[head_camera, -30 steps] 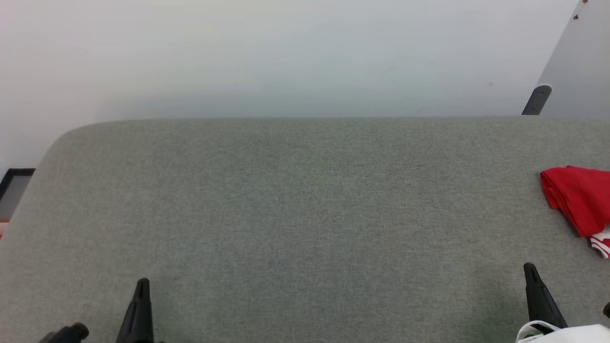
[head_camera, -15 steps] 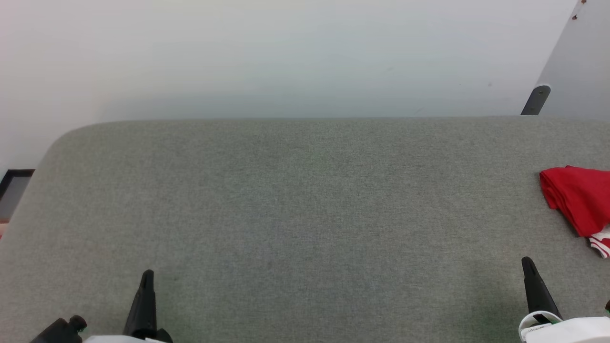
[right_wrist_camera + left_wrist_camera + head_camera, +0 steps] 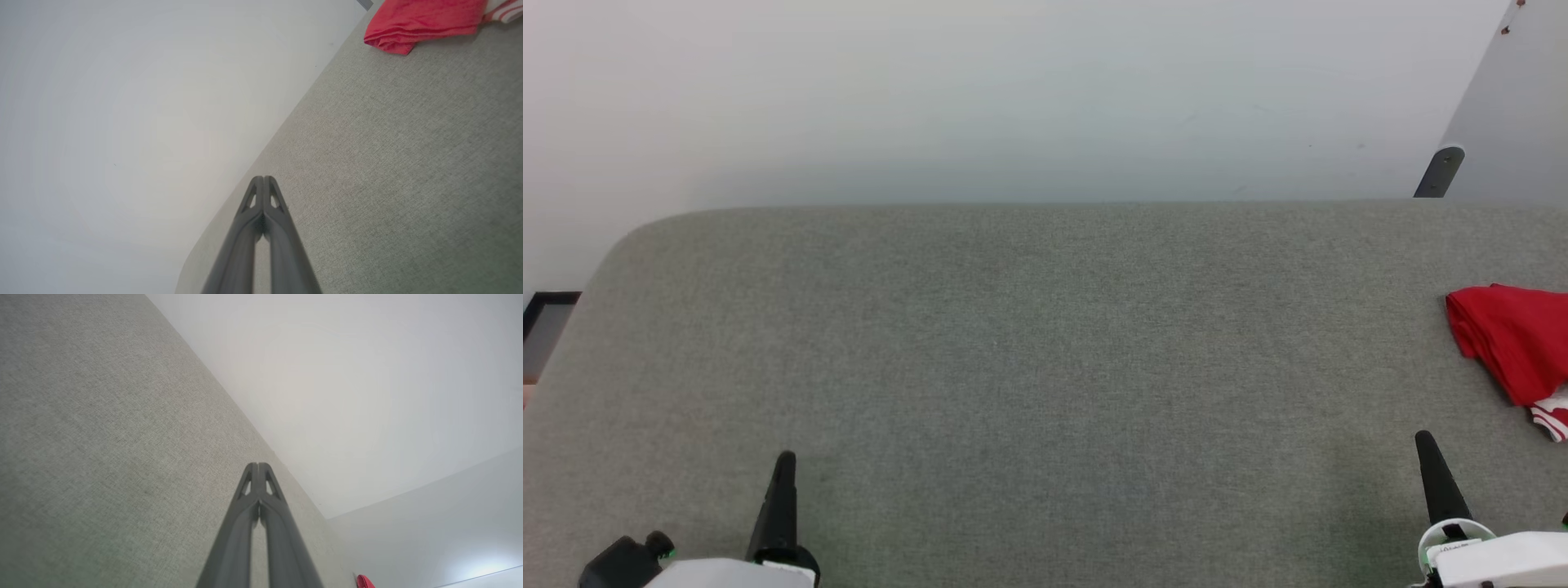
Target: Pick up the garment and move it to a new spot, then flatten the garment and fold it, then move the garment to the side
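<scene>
A big grey surface [image 3: 1045, 343] covered in soft cloth lies in front of the robot, and a pale wall [image 3: 1013, 98] stands behind its far edge. The garment [image 3: 1507, 339] lies on the surface far over on the right side, about halfway between the near and far edges. It is bright red and folded up in a soft heap, and a bit of white cloth with red and white stripes peeks out at its near end. The right edge of the head view cuts part of it off. The left hand [image 3: 785, 459] is low at the near left, above the surface, with its two dark fingers pressed tight together and nothing between them. It is well apart from the garment. The right hand [image 3: 1423, 439] is at the near right, clenched the same way and holding nothing. The garment is near it, a little farther away and more to the right, but the two do not touch. A dark bar [image 3: 1441, 171] sticks up past the far right edge of the surface.
</scene>
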